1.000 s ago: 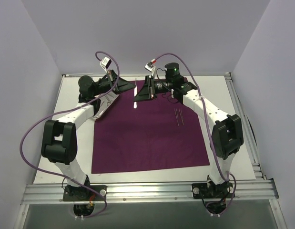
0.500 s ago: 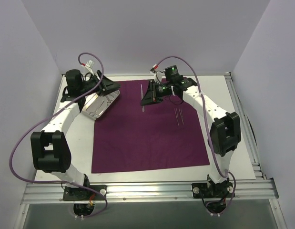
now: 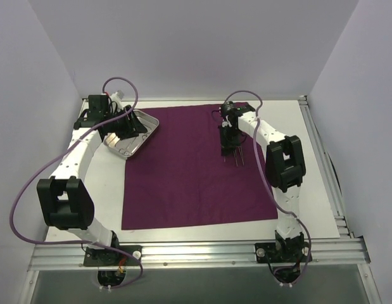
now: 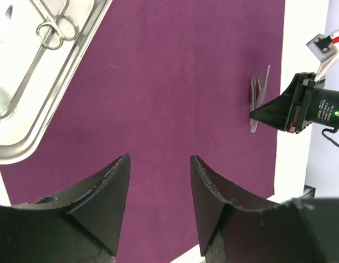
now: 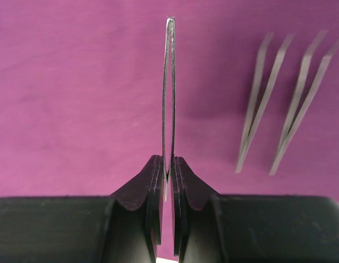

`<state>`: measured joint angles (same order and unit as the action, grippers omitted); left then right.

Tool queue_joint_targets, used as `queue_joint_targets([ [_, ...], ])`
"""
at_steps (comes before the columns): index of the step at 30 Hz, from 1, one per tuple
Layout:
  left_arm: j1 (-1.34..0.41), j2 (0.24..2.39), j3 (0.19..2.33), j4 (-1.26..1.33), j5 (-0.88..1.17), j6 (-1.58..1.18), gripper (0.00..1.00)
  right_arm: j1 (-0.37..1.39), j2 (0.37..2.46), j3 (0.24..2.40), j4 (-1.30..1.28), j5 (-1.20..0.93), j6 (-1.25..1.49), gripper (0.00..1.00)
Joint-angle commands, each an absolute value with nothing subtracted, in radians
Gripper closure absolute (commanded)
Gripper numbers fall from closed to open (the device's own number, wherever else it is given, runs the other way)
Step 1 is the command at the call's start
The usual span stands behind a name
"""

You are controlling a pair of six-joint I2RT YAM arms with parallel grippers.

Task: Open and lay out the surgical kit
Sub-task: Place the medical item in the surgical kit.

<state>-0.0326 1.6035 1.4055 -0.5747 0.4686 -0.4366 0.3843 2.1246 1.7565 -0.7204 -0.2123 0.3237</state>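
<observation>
The magenta-purple cloth (image 3: 196, 183) lies spread flat on the table. A steel tray (image 3: 129, 148) rests at its far left corner, partly on the cloth, with ring-handled instruments (image 4: 54, 27) inside. My left gripper (image 3: 129, 124) hovers over the tray, open and empty (image 4: 159, 159). My right gripper (image 3: 228, 144) is low over the cloth's far right part, shut on slim tweezers (image 5: 168, 82) that point straight ahead. Two more tweezers (image 5: 281, 104) lie side by side on the cloth (image 5: 76, 82) just to the right of the held pair.
White tabletop (image 3: 97, 190) borders the cloth on the left, right and near sides. An aluminium rail (image 3: 196, 253) with both arm bases runs along the near edge. Plain walls enclose the left, back and right sides.
The left gripper moved leftward over the tray and opened. The right gripper swung the held tweezers from the far middle rightward, next to the two lying tweezers.
</observation>
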Motion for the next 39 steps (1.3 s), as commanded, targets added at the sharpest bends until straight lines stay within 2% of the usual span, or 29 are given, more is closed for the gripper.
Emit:
queue_joint_targets([
  [1,-0.032,1.608,1.436,-0.618,0.437,-0.399,0.44,0.396,2.124,1.769,-0.781,-0.055,0.298,1.00],
  [8,-0.034,1.637,1.457,-0.647,0.428,-0.387,0.44,0.402,2.192,1.792,-0.802,0.035,0.275,1.00],
  [26,-0.034,1.670,1.488,-0.710,0.393,-0.376,0.44,0.414,2.220,1.741,-0.776,0.037,0.267,1.00],
  [30,-0.034,1.701,1.517,-0.750,0.365,-0.362,0.43,0.417,2.230,1.744,-0.779,0.035,0.267,0.93],
  [34,-0.040,1.738,1.557,-0.799,0.318,-0.336,0.37,0.417,2.235,1.756,-0.784,0.037,0.265,0.80],
  [39,-0.048,1.772,1.598,-0.842,0.284,-0.313,0.35,0.417,2.243,1.789,-0.802,0.045,0.261,0.73],
])
